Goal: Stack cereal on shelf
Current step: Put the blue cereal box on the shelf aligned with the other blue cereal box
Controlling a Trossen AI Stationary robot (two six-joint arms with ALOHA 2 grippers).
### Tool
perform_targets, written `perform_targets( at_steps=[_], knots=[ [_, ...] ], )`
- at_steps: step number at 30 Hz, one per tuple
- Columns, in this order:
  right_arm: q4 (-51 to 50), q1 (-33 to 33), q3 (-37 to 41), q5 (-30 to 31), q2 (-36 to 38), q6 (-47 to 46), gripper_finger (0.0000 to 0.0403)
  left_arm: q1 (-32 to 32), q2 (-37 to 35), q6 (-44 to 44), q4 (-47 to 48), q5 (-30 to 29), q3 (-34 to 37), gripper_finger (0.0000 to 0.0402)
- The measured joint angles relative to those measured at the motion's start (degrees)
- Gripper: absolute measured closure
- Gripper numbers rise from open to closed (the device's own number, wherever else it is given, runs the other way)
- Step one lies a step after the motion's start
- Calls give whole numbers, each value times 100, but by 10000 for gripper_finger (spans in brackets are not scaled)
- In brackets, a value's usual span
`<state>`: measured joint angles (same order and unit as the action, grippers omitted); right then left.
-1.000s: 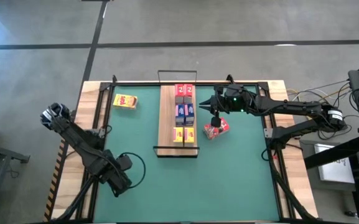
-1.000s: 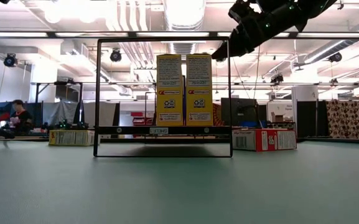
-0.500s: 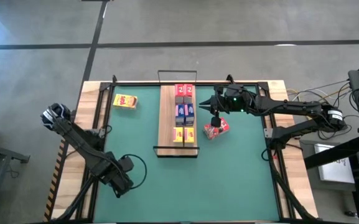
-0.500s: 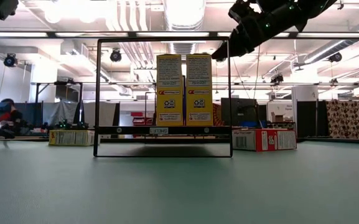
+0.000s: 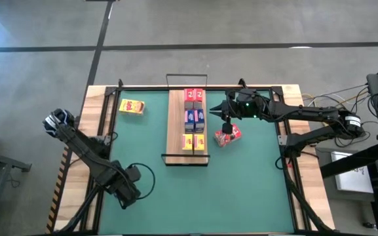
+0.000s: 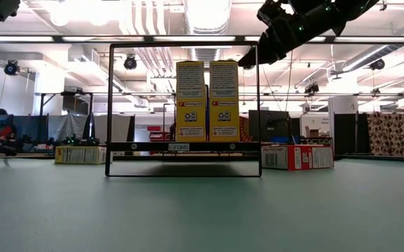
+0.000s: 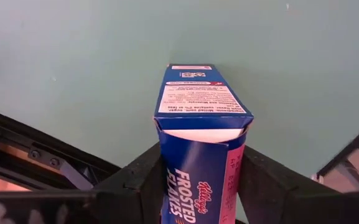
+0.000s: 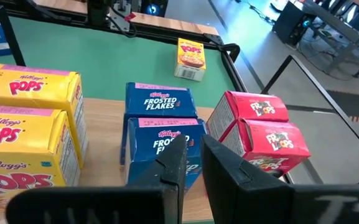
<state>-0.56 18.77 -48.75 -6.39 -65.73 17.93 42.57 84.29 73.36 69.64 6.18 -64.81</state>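
Left pincer (image 7: 199,186) closed, gripping blue box (image 7: 201,124), near mat (image 5: 241,190) edge.

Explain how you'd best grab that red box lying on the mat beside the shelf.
Take the red box across its two long thin sides, near the middle, coming straight down. It lies flat on its broad face on the green mat, so only those sides oppose each other; it sits askew to the shelf, so the wrist should probably turn to match.

Six cereal boxes (image 5: 194,119) stand on the shelf (image 5: 175,124); single boxes lie either side.
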Motion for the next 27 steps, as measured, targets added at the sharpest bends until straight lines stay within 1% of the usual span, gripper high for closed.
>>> perform_targets(
  at_steps=[2, 6, 10, 12, 19, 22, 27],
  knots=[
    [-1, 0, 0, 0, 0, 0, 365, -4, 0, -76, 2, 126, -65, 251],
    [-47, 1, 0, 0, 0, 0, 365, -56, 0, -195, 23, 116, -331, 254],
    [-82, 2, 0, 0, 0, -46, 365, -215, 0, -472, 72, -312, -760, 254],
    [-97, 1, 0, 0, 0, -48, 365, -334, 0, -562, 296, -474, -996, 254],
    [-245, 2, 0, 0, 0, -139, 365, -700, 2, -635, 1503, -647, -1780, 254],
    [-267, 0, 0, 0, 0, -164, 365, -788, 7, -835, 1829, -991, -2092, 254],
    [-290, 0, 0, 0, 0, -347, 365, -997, 7, -1483, 1997, -1743, -2546, 254]
  ],
)
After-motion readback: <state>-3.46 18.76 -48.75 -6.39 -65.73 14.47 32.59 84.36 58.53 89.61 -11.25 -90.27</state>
